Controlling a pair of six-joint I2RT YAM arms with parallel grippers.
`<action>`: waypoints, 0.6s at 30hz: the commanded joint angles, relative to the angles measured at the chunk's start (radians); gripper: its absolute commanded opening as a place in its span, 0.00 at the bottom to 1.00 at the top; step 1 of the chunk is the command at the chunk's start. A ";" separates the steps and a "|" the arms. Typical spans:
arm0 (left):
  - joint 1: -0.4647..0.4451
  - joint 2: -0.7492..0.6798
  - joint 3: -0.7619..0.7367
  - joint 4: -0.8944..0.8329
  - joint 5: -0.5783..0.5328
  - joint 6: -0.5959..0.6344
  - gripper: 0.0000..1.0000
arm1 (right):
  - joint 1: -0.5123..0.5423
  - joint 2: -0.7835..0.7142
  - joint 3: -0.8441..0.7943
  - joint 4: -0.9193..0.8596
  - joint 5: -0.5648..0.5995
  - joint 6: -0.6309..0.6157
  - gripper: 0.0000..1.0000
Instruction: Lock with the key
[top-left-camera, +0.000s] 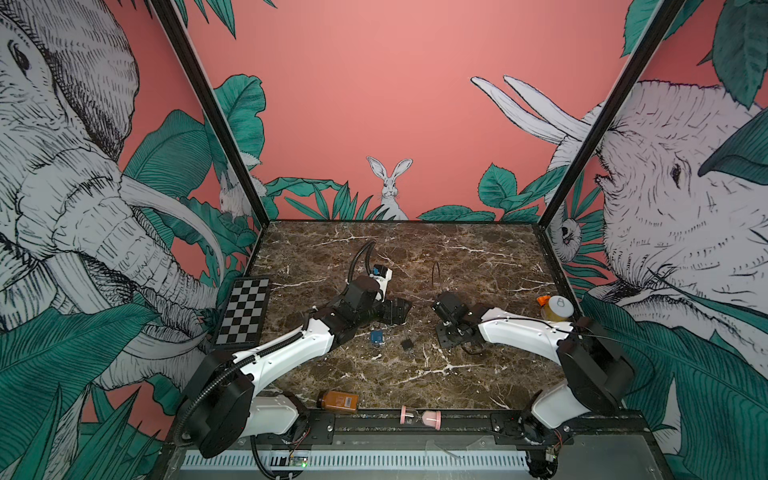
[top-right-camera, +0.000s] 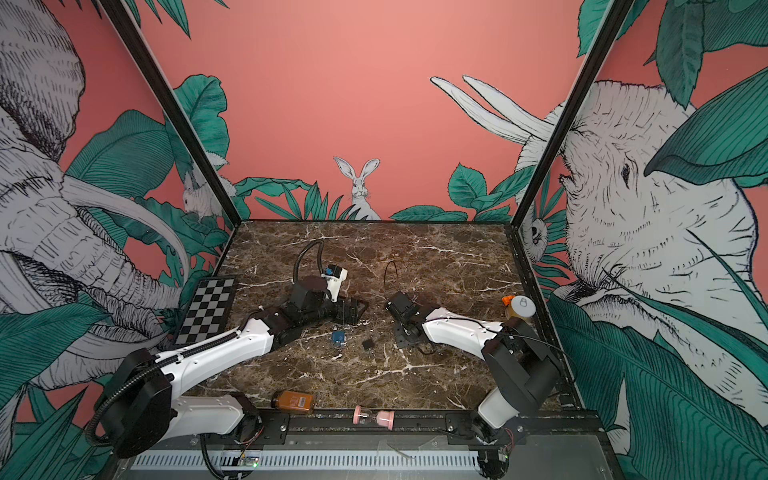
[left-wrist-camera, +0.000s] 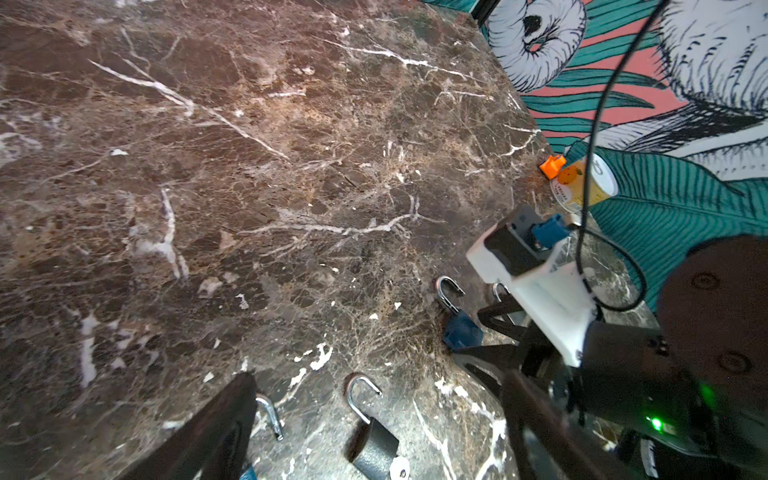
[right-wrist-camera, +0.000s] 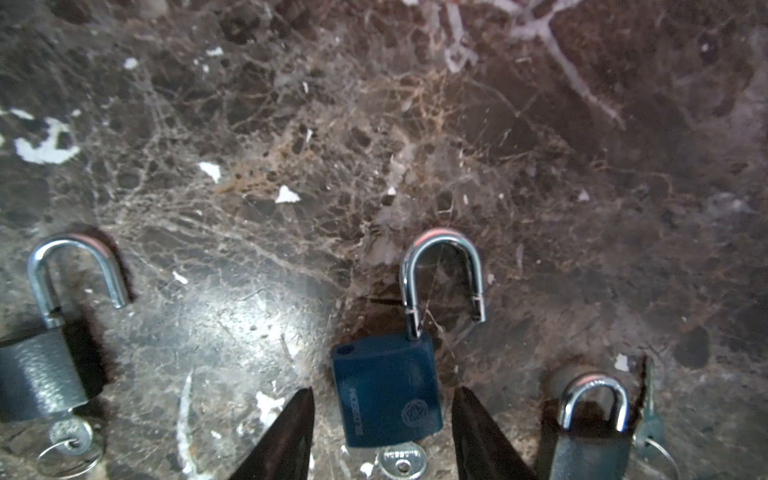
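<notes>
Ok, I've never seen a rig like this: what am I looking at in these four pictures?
Two white-and-black robot arms stand at the near edge of a marble table. Two pictures look down on the whole scene from above; the other two come from a camera on each arm's wrist. Several small padlocks lie on the marble. The right wrist view shows three: a grey padlock, shackle open, key in it; a blue padlock, likewise; and a dark padlock, shackle shut, with a key beside it. The right gripper stands open astride the blue one, gaps on both sides. The left gripper is open and empty. Around the edges: a checkerboard, a brown bottle on its side, a pink hourglass and a jar.
</notes>
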 joint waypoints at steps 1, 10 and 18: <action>0.005 -0.001 0.013 0.042 0.049 -0.008 0.93 | 0.003 0.022 0.013 0.010 0.009 -0.009 0.51; 0.006 0.013 0.011 0.049 0.064 -0.015 0.92 | 0.000 0.028 -0.010 0.028 -0.005 -0.006 0.47; 0.005 0.026 0.014 0.049 0.082 -0.021 0.92 | -0.002 0.062 -0.032 0.041 -0.009 0.000 0.46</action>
